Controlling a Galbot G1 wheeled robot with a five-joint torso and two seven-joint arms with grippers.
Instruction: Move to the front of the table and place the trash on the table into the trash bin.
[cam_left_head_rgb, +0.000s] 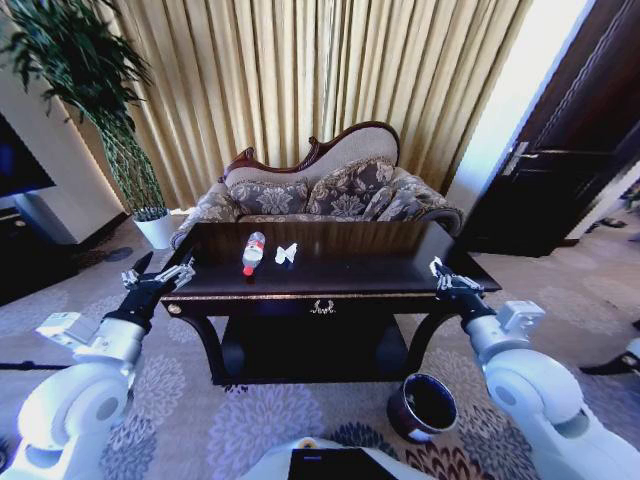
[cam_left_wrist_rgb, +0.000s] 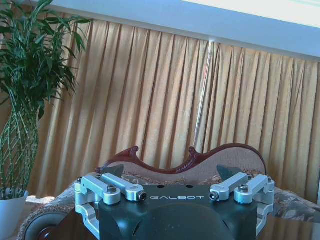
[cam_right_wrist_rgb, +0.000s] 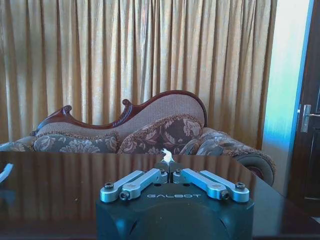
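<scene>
The table (cam_left_head_rgb: 390, 262) is glossy and near-black, and stands right in front of me. On its left half lie pieces of trash: a clear plastic bottle (cam_left_head_rgb: 253, 252) with a red label and a crumpled white paper bit (cam_left_head_rgb: 286, 254). The trash bin (cam_left_head_rgb: 424, 407), round and dark, stands on the carpet by the table's front right leg. My left gripper (cam_left_head_rgb: 160, 278) hovers open at the table's front left corner, its fingers (cam_left_wrist_rgb: 114, 171) spread wide. At the front right corner, my right gripper (cam_left_head_rgb: 447, 278) is shut with a small white paper scrap (cam_right_wrist_rgb: 167, 155) at its fingertips.
A patterned sofa (cam_left_head_rgb: 320, 195) stands behind the table, in front of gold curtains. A potted plant in a white pot (cam_left_head_rgb: 155, 228) is at the back left and a dark door (cam_left_head_rgb: 570, 150) at the right. Flowered carpet surrounds the table.
</scene>
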